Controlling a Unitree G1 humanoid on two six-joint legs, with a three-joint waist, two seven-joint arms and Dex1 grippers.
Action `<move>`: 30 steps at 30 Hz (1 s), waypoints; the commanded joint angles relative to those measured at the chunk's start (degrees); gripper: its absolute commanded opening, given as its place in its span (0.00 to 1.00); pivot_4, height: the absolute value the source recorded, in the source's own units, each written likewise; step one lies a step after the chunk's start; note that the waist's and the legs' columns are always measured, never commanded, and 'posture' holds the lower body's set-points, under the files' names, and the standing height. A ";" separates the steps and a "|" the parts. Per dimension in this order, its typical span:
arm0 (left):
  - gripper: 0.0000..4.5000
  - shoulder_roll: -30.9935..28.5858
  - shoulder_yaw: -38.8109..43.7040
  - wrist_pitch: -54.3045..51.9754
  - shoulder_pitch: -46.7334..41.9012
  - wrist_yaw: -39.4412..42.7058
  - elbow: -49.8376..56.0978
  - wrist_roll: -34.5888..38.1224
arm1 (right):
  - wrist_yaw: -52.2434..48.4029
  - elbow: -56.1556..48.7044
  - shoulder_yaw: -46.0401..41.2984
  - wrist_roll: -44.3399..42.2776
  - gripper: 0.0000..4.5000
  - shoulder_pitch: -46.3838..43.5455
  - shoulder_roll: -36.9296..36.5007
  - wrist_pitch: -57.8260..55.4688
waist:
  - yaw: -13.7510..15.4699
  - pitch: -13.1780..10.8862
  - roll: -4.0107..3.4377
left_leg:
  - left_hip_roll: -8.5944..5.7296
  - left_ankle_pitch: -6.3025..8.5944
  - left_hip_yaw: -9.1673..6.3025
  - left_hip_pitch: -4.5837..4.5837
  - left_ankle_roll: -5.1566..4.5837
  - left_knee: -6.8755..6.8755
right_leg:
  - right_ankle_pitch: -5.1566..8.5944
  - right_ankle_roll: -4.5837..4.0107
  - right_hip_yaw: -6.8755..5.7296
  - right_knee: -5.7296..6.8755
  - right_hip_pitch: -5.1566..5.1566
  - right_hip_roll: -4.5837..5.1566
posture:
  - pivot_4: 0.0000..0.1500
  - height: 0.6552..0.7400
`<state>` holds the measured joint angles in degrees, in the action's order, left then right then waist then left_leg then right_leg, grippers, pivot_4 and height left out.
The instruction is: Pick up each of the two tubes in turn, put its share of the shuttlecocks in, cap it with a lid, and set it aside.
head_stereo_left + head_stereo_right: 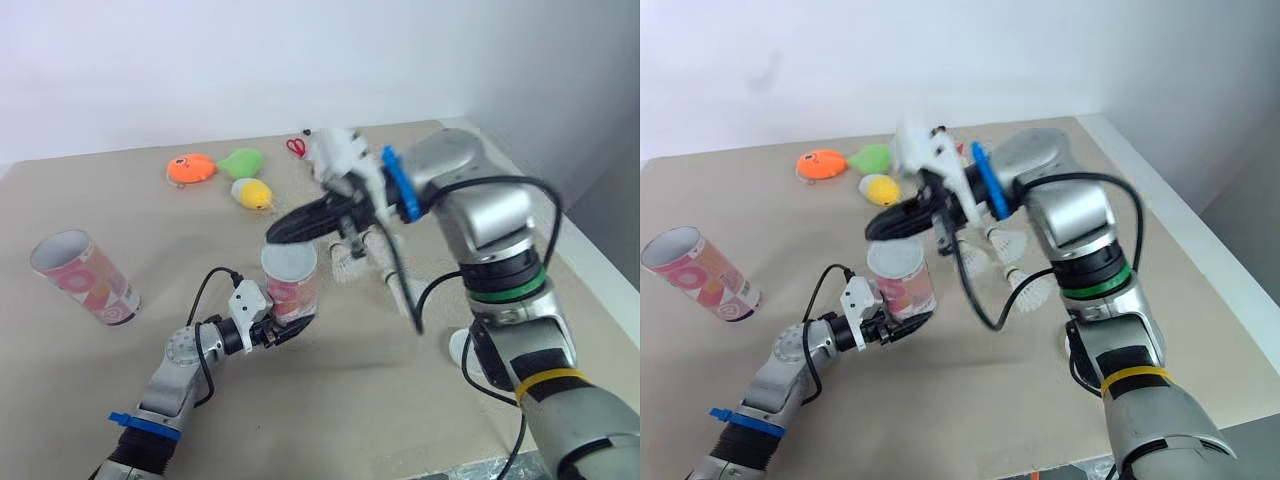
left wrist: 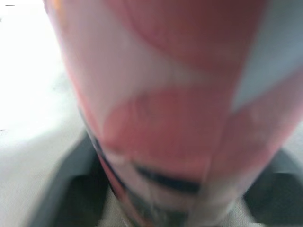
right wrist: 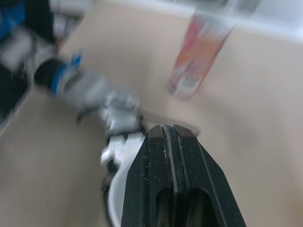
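my left gripper (image 1: 287,327) is pinching the upright tube (image 1: 292,286) near its base, fingers clamped on either side of it, holding it just in front of me over the table (image 1: 350,410). my right gripper (image 1: 275,233) hangs right over the tube's top, its two black fingers pressed flat together with nothing between them. the top of the tube looks pale and greyish, and i cannot tell whether that is a lid already seated or the open mouth.

the second tube (image 1: 85,278) lies on its side well off to my left, mouth open and untouched. three shuttlecocks (image 1: 1030,290) lie loose on the table just beyond the tube i hold, under my right arm, so at least one share is not yet packed. a white round thing (image 1: 458,348) shows beside my right forearm; it may be a lid, but it is mostly hidden. the orange, green and yellow toys (image 1: 190,168) at the far side are no part of this.

my judgement: i am in the middle of the first tube, filling or closing it. setting it aside, and the whole second tube, are left to do.
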<state>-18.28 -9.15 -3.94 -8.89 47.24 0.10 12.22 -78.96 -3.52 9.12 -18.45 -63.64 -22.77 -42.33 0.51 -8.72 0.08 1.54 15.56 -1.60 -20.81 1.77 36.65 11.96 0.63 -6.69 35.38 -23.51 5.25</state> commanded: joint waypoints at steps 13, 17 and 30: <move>1.00 -13.45 6.20 -6.46 3.22 9.63 7.11 8.51 | 14.47 -23.45 -12.39 -12.93 0.99 32.86 -12.84 -5.12 | -0.29 -0.76 0.39 | 0.11 0.10 0.32 -0.38 -0.10 -0.01 | 0.03 -0.03 0.34 0.11 -0.56 -0.16 | 1.00 1.00; 1.00 -16.48 7.29 -10.36 1.71 13.18 9.15 12.67 | 19.47 -24.22 -6.04 -8.70 0.99 41.07 -9.58 1.96 | -0.34 -1.19 0.53 | 0.11 0.10 0.52 -0.50 -0.10 0.12 | -0.03 0.01 0.55 0.24 -0.81 -0.15 | 1.00 1.00; 1.00 -15.41 2.52 -17.24 -1.86 13.31 14.16 13.38 | 26.39 -11.71 4.70 0.74 0.99 41.73 -0.94 16.31 | -0.17 -1.71 1.02 | 0.12 0.16 0.47 -0.75 -0.06 0.78 | -0.10 0.11 0.67 0.50 -0.84 -0.23 | 1.00 1.00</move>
<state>-33.83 -6.48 -21.27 -10.31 60.35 12.07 24.89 -52.63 -14.66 13.61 -17.76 -20.99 -24.13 -27.43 0.34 -10.43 1.09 1.67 15.72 -1.14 -21.55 1.70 37.44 11.86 0.74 -6.02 35.89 -24.35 5.02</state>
